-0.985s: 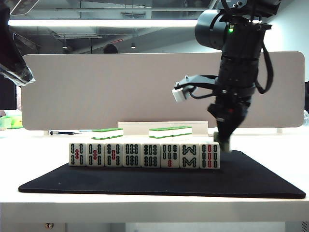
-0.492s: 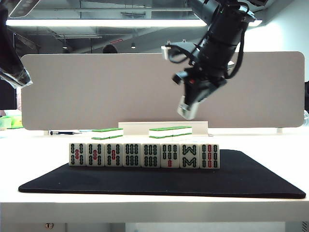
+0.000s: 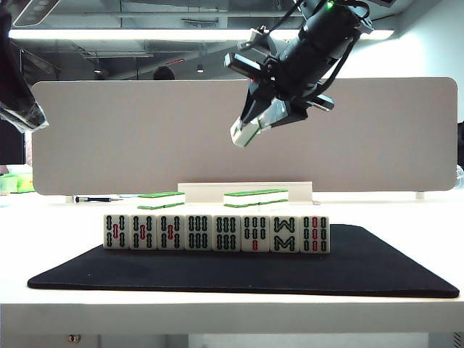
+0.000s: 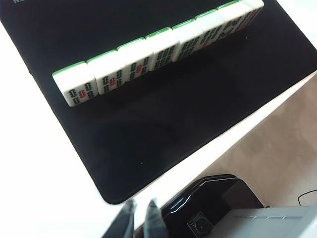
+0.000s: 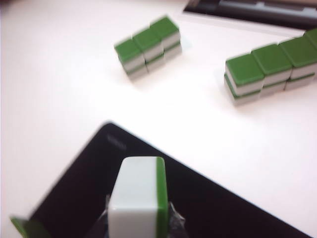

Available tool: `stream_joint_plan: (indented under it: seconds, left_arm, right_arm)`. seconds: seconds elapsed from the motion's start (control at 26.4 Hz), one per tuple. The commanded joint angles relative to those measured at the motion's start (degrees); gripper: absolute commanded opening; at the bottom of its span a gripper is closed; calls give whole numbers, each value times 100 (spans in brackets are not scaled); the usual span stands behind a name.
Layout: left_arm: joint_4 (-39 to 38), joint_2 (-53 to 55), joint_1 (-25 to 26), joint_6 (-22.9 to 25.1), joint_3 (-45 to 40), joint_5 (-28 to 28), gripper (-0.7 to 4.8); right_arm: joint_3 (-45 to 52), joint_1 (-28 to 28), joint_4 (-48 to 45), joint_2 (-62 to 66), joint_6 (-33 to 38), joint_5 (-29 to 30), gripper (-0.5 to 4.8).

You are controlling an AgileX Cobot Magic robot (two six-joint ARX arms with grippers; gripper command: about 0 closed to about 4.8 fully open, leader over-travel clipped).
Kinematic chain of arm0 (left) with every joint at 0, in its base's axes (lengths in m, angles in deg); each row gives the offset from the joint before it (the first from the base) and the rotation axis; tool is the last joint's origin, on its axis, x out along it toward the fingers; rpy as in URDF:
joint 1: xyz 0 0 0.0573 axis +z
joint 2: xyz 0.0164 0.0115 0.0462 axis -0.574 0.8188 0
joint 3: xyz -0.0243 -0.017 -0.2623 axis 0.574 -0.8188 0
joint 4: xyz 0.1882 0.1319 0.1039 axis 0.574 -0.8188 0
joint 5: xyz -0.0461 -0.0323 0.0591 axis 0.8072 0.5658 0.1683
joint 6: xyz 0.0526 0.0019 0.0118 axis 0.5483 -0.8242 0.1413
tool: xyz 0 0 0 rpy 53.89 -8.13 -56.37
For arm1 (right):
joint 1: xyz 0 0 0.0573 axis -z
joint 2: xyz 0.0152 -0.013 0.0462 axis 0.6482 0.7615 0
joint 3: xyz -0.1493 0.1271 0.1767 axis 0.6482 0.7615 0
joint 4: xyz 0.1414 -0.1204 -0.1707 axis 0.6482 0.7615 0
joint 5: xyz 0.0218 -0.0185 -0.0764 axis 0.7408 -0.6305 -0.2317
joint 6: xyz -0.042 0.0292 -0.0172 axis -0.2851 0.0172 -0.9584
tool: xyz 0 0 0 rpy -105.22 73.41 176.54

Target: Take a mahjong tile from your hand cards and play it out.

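While the right pincer (image 3: 250, 130) grips the mahjong tile (image 3: 245, 133) high above the hand cards (image 3: 216, 233), the play-out step is under way; next, lower it face-up onto the surface (image 3: 406, 206). Left pincer (image 4: 140, 218) idles, nearly closed, empty.

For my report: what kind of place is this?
Probably an office or lab test bench: white table with black mat, white partition board, ceiling strip lights. The right gripper holds a mahjong tile aloft.

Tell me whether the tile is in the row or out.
Out: the right gripper holds the tile tilted in the air, above the row.
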Motion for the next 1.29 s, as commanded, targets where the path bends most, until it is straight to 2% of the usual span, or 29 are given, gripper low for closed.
stream_joint_plan:
  seconds: [0.04,0.3,0.57,0.72,0.83,0.95,0.98,1.06,1.29]
  left_arm:
    - [26,-4,2,-4,33,22,30]
    - [20,-4,2,-37,33,22,30]
    - [17,-4,2,-114,33,22,30]
    - [20,-4,2,-221,33,22,30]
    - [20,-4,2,-223,33,22,30]
    - [20,-4,2,-223,33,24,30]
    - [20,-4,2,-223,33,24,30]
    - [22,-4,2,-221,33,24,30]
    - [20,-4,2,-223,33,24,30]
  right_arm:
    - [-28,7,-522,90,433,24,68]
    - [-26,79,-970,472,1237,28,68]
    - [-26,275,-1169,1034,2747,57,68]
    - [-26,363,-1169,1123,3729,507,68]
    - [-26,387,-1158,1123,3827,1228,68]
    - [-26,428,-962,1126,3956,1617,70]
    - [-26,463,-868,1128,4050,1731,101]
    - [-26,520,-621,1128,4085,1738,156]
    - [-26,704,-323,1141,4085,1626,160]
